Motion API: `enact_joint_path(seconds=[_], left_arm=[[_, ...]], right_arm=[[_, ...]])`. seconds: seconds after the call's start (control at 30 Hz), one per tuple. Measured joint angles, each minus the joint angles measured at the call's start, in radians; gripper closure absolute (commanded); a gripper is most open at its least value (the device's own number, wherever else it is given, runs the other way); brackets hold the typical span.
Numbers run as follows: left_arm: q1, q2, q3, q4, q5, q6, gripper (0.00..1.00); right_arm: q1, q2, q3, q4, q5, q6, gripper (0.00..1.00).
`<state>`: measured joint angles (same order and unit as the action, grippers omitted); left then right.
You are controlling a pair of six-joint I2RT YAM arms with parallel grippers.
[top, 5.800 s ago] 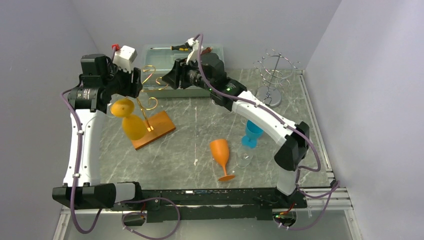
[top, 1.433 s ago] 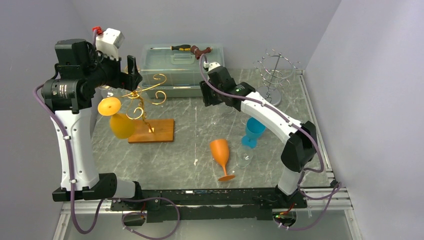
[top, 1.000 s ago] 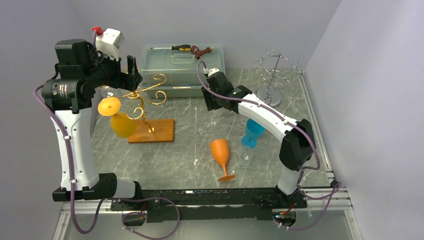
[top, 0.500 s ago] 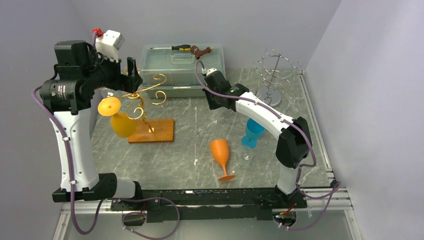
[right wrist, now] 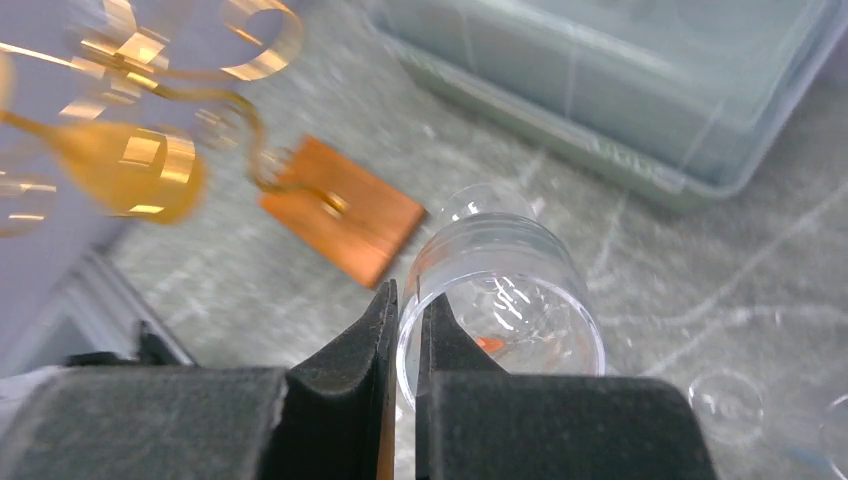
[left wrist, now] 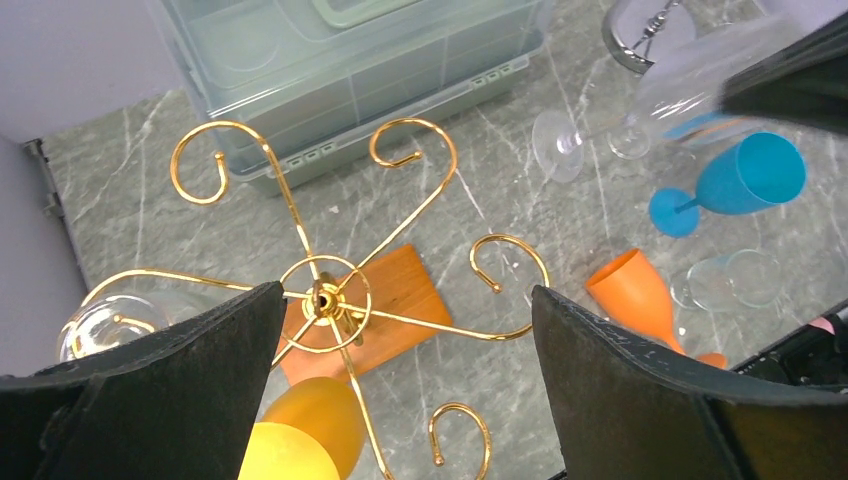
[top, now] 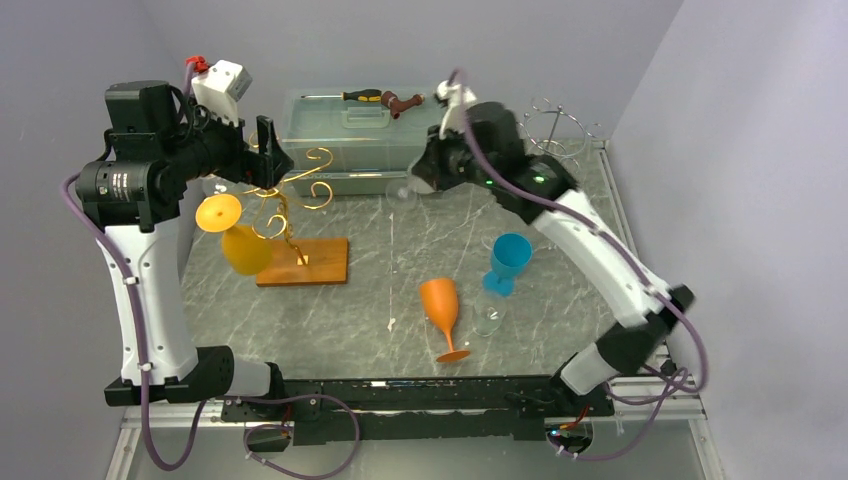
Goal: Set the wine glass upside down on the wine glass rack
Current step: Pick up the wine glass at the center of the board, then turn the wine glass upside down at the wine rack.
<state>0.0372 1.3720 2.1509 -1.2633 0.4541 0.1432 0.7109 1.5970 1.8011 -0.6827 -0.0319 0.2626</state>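
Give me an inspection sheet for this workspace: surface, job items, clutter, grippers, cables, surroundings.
Surface: grey marbled table, no spills seen.
Job's things: gold rack on a wooden base; yellow glass hangs from it upside down; a second clear glass at another arm's end; clear wine glass held off the table, roughly sideways.
Clutter: blue goblet, orange goblet, clear tumbler, plastic box with a screwdriver on top, wire stand.
Grippers: left gripper open above the rack; right gripper shut on the wine glass's rim.
Cables: purple cables along both arms, no snag seen.
Surroundings: plain walls, nothing else seen.
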Motion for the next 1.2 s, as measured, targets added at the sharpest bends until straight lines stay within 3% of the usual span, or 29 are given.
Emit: enact_joint_path(seconds=[0.17, 0.33, 0.7, 1.0, 1.1, 1.2], left_arm=[[0.001, 0.000, -0.002, -0.002, 0.059, -0.011, 0.03], [0.001, 0.000, -0.014, -0.003, 0.132, -0.034, 0.04], [-0.011, 0.052, -0.024, 0.003, 0.344, -0.101, 0.01], [-0.029, 0.038, -0.082, 0.060, 0.375, -0.105, 0.00], [-0.029, 0.040, -0.097, 0.090, 0.357, -0.107, 0.05], [-0.029, 0.043, -0.098, 0.116, 0.353, -0.113, 0.19]], right_arm=[[0.000, -0.198, 0.034, 0.113, -0.093, 0.039, 1.00], [0.000, -0.292, 0.034, 0.259, -0.169, 0.086, 1.00], [0.000, -0.227, 0.034, 0.393, -0.268, 0.169, 1.00], [0.002, -0.211, 0.010, 0.491, -0.345, 0.250, 1.00], [0.010, -0.210, -0.005, 0.529, -0.367, 0.273, 1.00], [0.024, -0.208, -0.020, 0.546, -0.375, 0.285, 1.00]])
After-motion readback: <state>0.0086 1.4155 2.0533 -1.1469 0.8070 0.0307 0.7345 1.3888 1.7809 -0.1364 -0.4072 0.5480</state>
